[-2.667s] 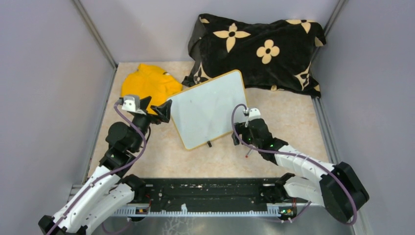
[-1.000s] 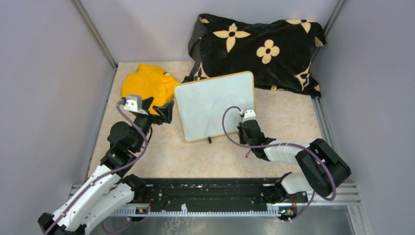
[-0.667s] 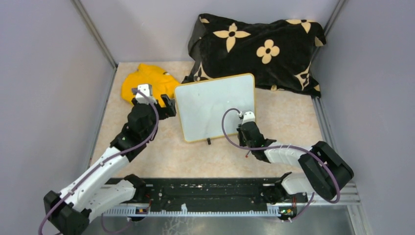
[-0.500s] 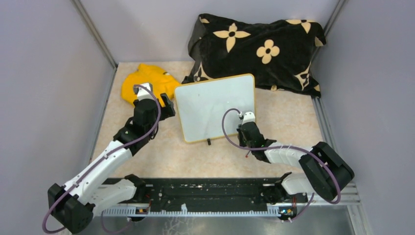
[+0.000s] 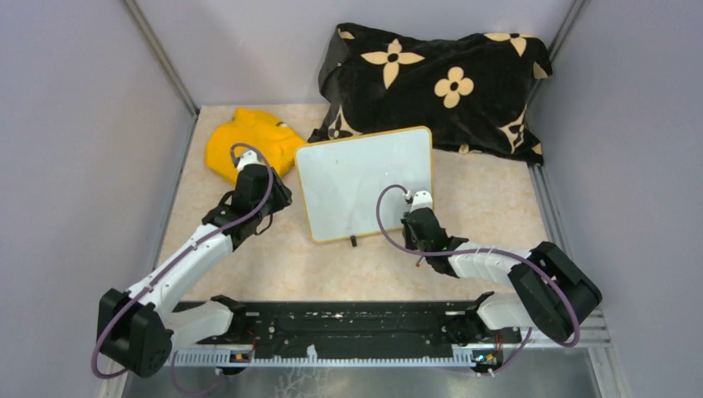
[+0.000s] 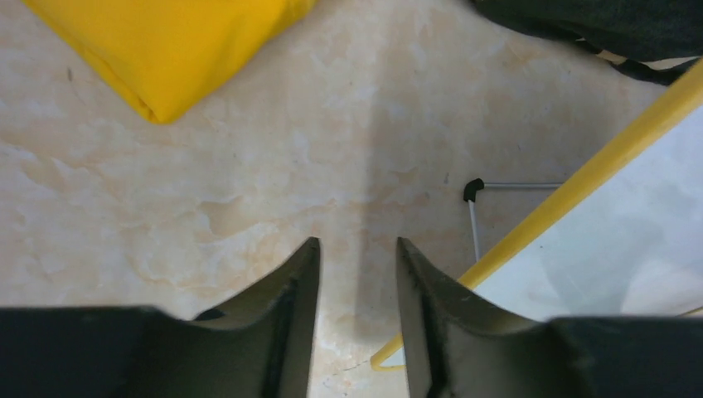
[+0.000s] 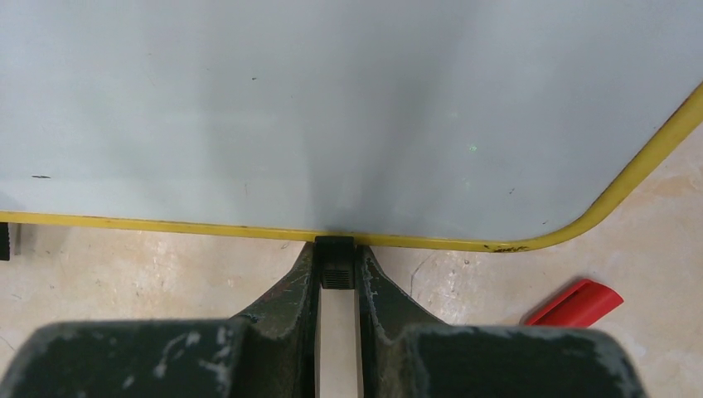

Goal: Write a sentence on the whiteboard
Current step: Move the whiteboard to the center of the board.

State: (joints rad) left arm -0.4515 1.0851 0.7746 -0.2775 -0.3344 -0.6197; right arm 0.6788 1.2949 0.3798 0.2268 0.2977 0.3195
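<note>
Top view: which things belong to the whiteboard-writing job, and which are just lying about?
Job:
whiteboard, blank
clip foot of the board, pinched by the right gripper
red piece beside the board, perhaps a marker
left gripper, open by the board's rim

Lying about:
yellow cloth
flowered blanket

Soft, even light from overhead; all three views bright and mostly sharp.

From above, the marbled surface (image 5: 497, 199) carries only faint shadows beside the arms, and the whiteboard (image 5: 365, 178) shows a dull grey sheen without hard glare. In the left wrist view a dim shadow band runs up the surface ahead of the left gripper (image 6: 356, 245), whose near parts are dark and slightly soft. In the right wrist view a grey shadow climbs the board above the right gripper (image 7: 336, 253).
</note>
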